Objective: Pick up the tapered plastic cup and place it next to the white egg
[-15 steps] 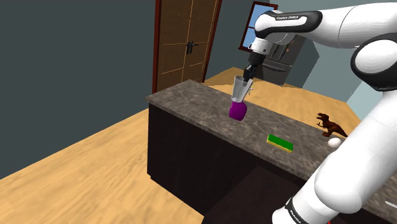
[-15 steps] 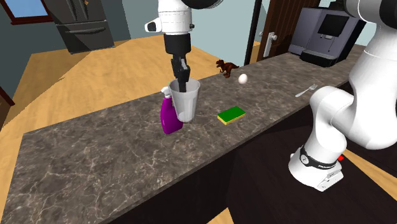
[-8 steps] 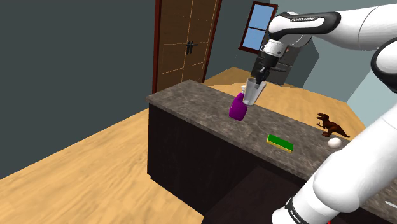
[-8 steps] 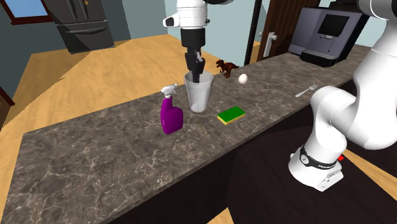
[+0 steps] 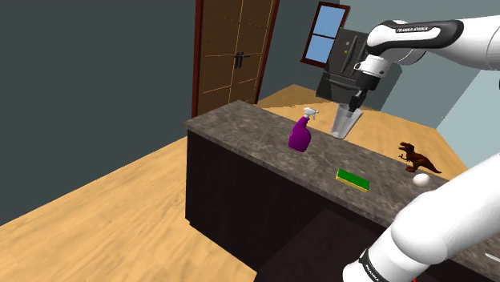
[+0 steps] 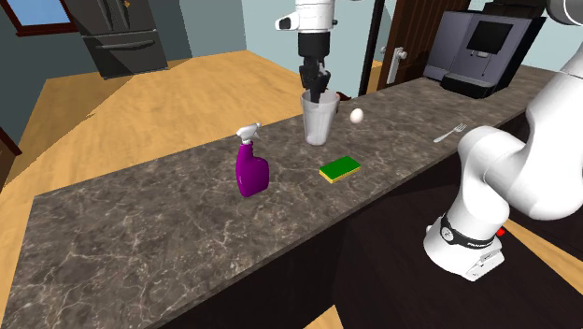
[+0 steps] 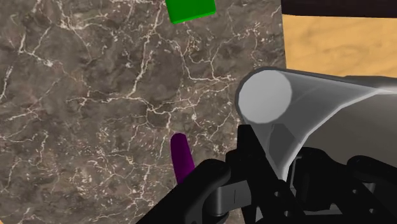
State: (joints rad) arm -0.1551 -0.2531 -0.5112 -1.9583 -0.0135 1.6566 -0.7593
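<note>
Fingers [image 6: 315, 79] are clenched on the rim of the grey tapered cup [image 6: 319, 121], one finger inside the wall and one outside. The gripper [image 6: 319, 91] holds it upright over the marble counter [image 6: 140, 234]. The cup is still well short of the white egg [image 6: 356, 116]; can't tell if its base touches down. A green sponge [image 6: 339, 168] lies near the egg, and a purple spray bottle [image 6: 250, 170] stands farther from the egg, beyond the cup.

Room fittings: dark grey walls [image 5: 96, 80]; wood-plank floor [image 5: 96, 224]; brown panelled double door [image 5: 232, 56]; blue-paned window [image 5: 324, 40]; dark fridge [image 6: 117, 37], well behind the jaws; marbled stone worktop [image 6: 140, 243] beneath the jaws, on dark cabinets [image 5: 232, 192].
</note>
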